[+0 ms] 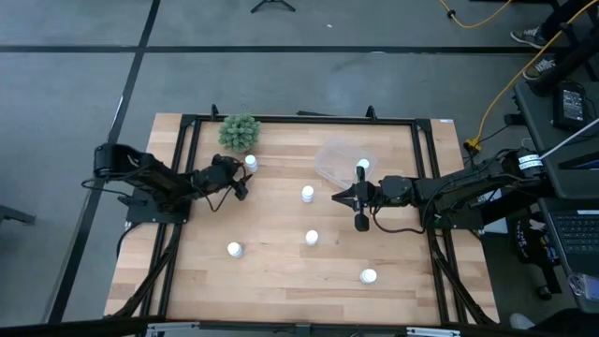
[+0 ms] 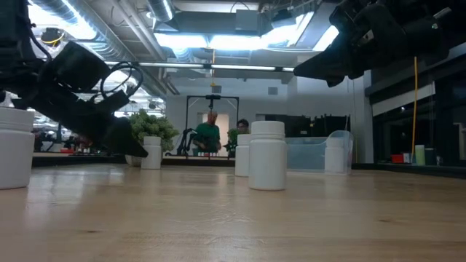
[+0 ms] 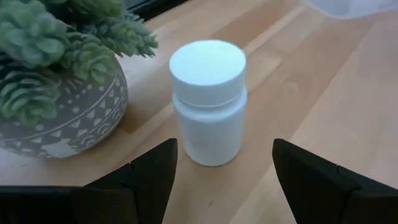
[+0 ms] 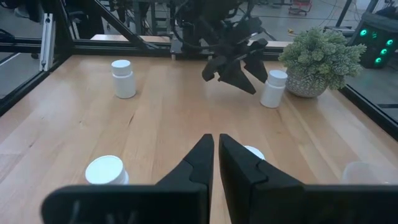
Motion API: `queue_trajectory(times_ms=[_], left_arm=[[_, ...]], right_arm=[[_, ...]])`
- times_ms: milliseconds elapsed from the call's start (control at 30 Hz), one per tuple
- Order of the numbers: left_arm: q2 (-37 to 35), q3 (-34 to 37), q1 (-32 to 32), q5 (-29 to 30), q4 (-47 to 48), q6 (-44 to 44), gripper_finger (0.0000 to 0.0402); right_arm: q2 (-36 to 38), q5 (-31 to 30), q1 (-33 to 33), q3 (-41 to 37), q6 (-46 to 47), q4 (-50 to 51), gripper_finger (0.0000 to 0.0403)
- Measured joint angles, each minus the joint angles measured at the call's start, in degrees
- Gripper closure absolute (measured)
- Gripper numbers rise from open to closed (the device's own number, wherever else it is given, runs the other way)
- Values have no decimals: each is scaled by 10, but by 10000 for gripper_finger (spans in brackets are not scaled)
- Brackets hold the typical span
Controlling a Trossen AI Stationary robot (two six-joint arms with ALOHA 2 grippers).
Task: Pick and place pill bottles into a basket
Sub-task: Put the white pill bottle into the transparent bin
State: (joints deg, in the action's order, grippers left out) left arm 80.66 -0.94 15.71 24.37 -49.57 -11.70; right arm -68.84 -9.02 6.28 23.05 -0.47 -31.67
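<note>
My left claw (image 3: 217, 180) gapes wide around nothing, a pill bottle (image 3: 208, 99) upright on the table just ahead of its fingers beside the green plant (image 1: 240, 132); my right claw (image 4: 216, 163) is pinched shut and empty. I count one clear basket (image 1: 339, 161) holding one bottle, and five bottles standing on the wood.

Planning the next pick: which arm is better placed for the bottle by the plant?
Left, likely. The left end effector is open and lined up on the bottle beside the plant. The right end effector is shut, across the table near the basket.
</note>
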Motion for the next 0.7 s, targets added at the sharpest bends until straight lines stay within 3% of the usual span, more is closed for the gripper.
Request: queue_trajectory(times_ms=[400, 700], left_arm=[[106, -57, 33, -25, -5, 32, 144], [165, -69, 59, -39, -80, 56, 144]], right_arm=[[0, 0, 0, 0, 0, -3, 373], [0, 0, 0, 0, 0, -3, 373]])
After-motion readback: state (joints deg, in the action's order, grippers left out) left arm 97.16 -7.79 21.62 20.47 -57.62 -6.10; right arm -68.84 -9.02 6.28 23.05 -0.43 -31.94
